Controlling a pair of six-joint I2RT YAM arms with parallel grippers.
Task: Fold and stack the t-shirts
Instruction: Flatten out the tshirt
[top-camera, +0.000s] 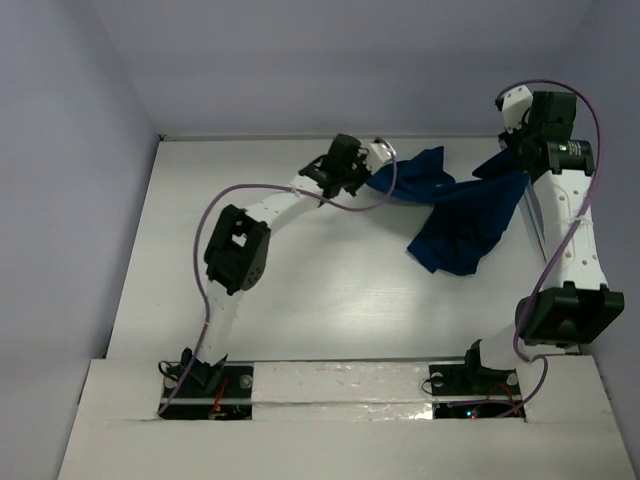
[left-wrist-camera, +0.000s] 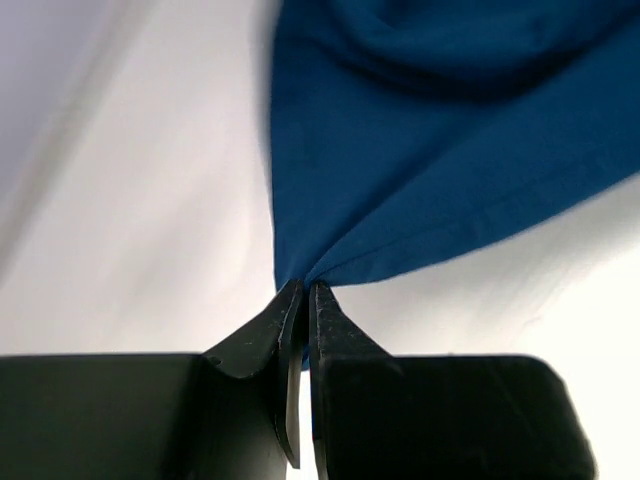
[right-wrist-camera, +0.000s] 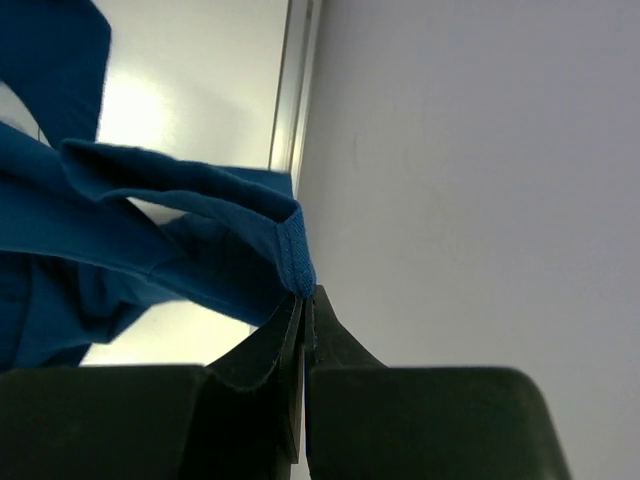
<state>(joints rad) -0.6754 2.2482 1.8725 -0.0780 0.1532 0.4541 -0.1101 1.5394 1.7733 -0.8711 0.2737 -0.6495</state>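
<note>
1. The left gripper (left-wrist-camera: 305, 287) is clenched on a thin pinch of the t-shirt (top-camera: 462, 218). The right gripper (right-wrist-camera: 305, 295) is clamped on a hemmed corner. Either pinch may slip out if the arms pull apart hard.
2. The t-shirt hangs bunched over the far right part of the table (top-camera: 250, 300). Laid down like this, it may land twisted or spill past the table's right edge.

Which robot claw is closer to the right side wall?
Right. The right gripper pinches the t-shirt beside that wall; the left gripper holds the shirt's other end, farther left over the table.
</note>
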